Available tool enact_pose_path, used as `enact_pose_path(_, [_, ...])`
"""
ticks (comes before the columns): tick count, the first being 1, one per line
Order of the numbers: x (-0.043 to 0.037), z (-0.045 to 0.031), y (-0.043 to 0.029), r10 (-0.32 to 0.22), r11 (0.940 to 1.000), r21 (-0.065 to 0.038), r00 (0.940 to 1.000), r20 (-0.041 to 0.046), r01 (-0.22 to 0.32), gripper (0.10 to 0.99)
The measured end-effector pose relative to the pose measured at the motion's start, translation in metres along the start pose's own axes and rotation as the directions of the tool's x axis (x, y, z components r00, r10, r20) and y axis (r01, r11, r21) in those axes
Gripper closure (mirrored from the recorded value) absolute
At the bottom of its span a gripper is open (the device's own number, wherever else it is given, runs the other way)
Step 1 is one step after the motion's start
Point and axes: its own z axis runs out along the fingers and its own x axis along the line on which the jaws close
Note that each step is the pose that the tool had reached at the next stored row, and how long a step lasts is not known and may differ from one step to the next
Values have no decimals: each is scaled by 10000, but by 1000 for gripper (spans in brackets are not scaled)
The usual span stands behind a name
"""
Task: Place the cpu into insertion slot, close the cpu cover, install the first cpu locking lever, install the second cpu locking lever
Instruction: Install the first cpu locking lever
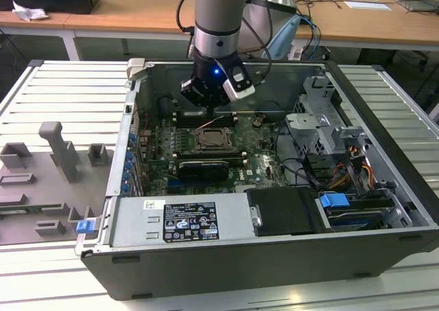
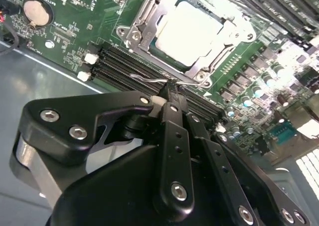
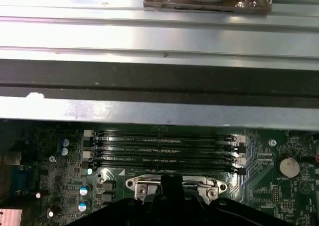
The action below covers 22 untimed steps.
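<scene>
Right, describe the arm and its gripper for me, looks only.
In the exterior view the arm is a thick silver-grey cylinder with a light blue band at the top, black cables looping beside it. Below sits a black wrist block with a glowing blue light and a small white-edged module clipped on. In the second wrist view the gripper is matt black, built of rounded linkage plates held by silver hex-socket screws.

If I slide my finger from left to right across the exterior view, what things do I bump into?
Gray blocks → blue clip → cpu under the gripper → silver drive cage → blue tab.
</scene>
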Motion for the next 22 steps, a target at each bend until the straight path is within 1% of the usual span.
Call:
enact_pose_path(1, [0,15,21,-13,10000,15,10000,72,13,980])
enact_pose_path(2, [-1,43,44,-19,10000,28,9999,108,19,980])
enact_pose_path(4, [-2,103,61,-21,10000,29,9999,111,21,980])
enact_pose_path(5, [-4,118,60,-24,10000,29,9999,112,24,980])
enact_pose_path(10, [-31,144,55,-22,10000,29,9999,119,21,980])
enact_pose_path(15, [-57,189,49,-22,10000,31,9999,117,22,980])
enact_pose_path(20, [-111,234,54,-23,10000,30,9999,118,22,980])
enact_pose_path(22, [-145,257,52,-22,10000,31,9999,117,22,980])
